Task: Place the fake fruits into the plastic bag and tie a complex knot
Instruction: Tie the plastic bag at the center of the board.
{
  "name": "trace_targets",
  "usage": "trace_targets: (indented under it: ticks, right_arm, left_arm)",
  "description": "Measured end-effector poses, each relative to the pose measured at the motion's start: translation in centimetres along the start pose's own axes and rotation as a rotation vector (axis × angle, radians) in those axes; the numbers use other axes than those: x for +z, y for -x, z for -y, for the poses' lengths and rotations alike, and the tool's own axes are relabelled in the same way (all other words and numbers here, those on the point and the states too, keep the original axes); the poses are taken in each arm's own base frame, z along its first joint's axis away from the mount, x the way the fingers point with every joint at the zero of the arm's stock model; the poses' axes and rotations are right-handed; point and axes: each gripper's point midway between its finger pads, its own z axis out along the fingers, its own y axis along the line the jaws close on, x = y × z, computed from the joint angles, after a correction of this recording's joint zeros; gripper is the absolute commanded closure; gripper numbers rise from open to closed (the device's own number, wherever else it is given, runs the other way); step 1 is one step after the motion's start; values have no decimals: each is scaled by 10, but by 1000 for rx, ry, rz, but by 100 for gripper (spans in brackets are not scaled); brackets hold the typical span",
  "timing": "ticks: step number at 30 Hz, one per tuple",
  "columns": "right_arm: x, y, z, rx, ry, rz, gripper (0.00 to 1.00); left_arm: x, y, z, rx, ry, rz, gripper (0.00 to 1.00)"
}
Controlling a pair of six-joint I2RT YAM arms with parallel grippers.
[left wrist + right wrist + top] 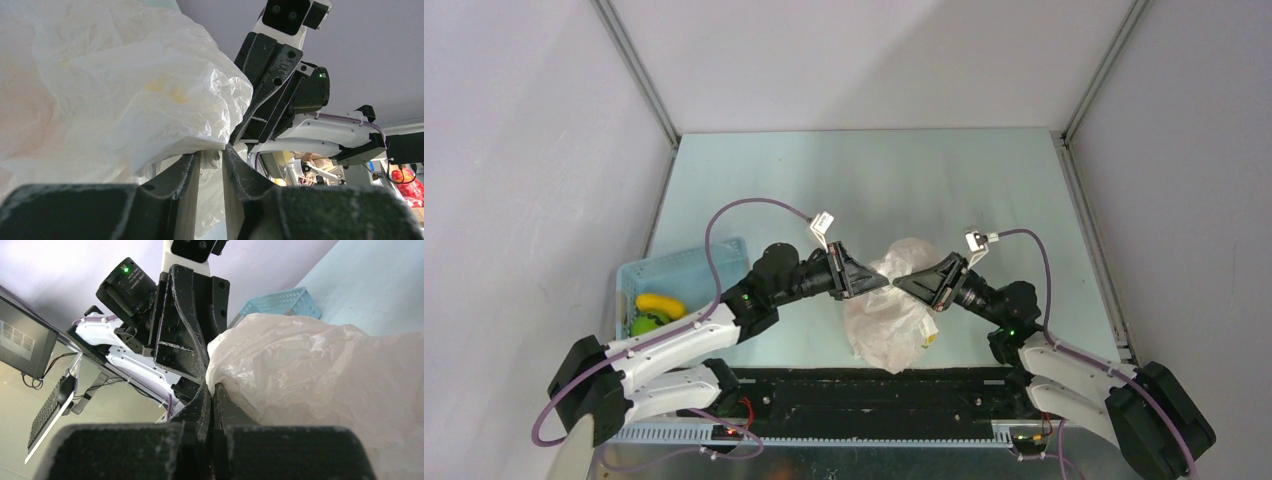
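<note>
Well, nearest me the left arm (674, 345) and right arm (1074, 372) lean in from the front edge of the table (854, 180). They have smooth white shells and matt black joints, and a purple cable (724, 215) loops off the wrist. Their tips meet nose to nose above the plastic bag (886, 330), which sits mid-table just beyond the bases. It is thin, crinkled, milky film, slumped into a soft lump with a puffed top and a small yellow mark low on its right side.

The left gripper (211, 150) stands narrow, its rough black fingers part open around a fold of the film. Its own camera shows that, along with faint yellow smudges and a peach tint through the skin, which the overhead view does not. The right gripper (212, 390) is pressed fully together, tips against the bag's upper edge; whether any film is pinched there I cannot tell.

Off to the left, a pale blue slatted basket (684, 262) holds a long yellow fruit (661, 304) and a green fruit (646, 324), the fruits seen only from overhead. Beyond, the pale green tabletop runs back to grey walls (844, 60).
</note>
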Motion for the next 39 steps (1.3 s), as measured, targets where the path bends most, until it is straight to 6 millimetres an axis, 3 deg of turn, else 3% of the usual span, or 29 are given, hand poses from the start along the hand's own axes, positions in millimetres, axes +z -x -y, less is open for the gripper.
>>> trace_targets:
  ticks: [26,32,39]
  right_arm:
    - [-1,1,4,-1,-27,7,100]
    - [-1,1,4,-3,-30,7,100]
    - [-1,1,5,-2,-32,7,100]
  left_arm:
    - [0,-7,3,-9,-12,-27,67]
    - [3,-11,0,-13,-3,-41,73]
    - [3,-12,0,-14,-4,-43,93]
